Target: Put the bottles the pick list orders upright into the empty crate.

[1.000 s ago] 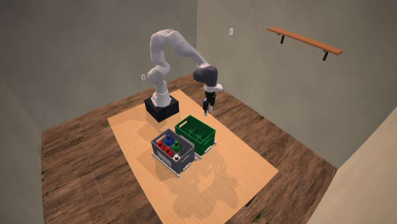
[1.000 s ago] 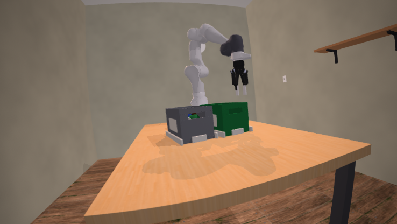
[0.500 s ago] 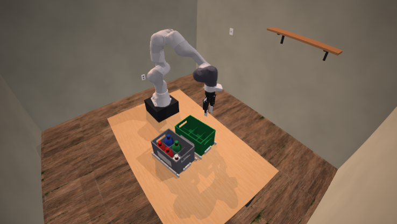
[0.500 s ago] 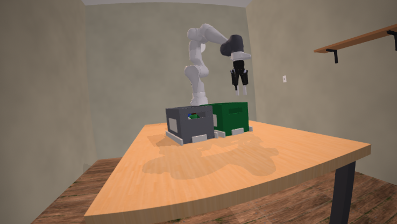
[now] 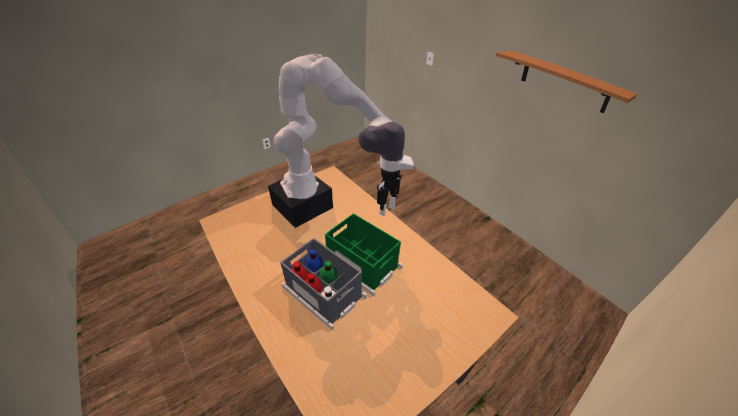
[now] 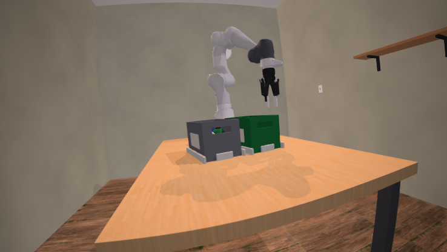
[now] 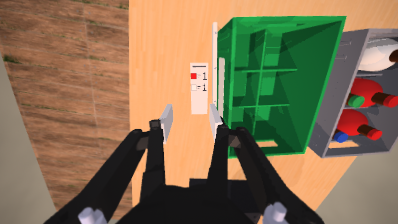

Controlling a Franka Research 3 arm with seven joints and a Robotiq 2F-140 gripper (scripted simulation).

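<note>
A brown shelf (image 5: 565,75) (image 6: 400,44) juts from the wall (image 5: 465,103) (image 6: 344,109) above a wood-plank floor (image 5: 139,310) (image 6: 300,231) (image 7: 65,90).

The robot arm (image 5: 293,85) (image 6: 220,59) has rounded, pale grey-white segments, a dark charcoal wrist (image 5: 390,139) (image 6: 265,49), and black linkages ending in flat whitish fingertips (image 5: 382,211) (image 6: 275,101).
</note>
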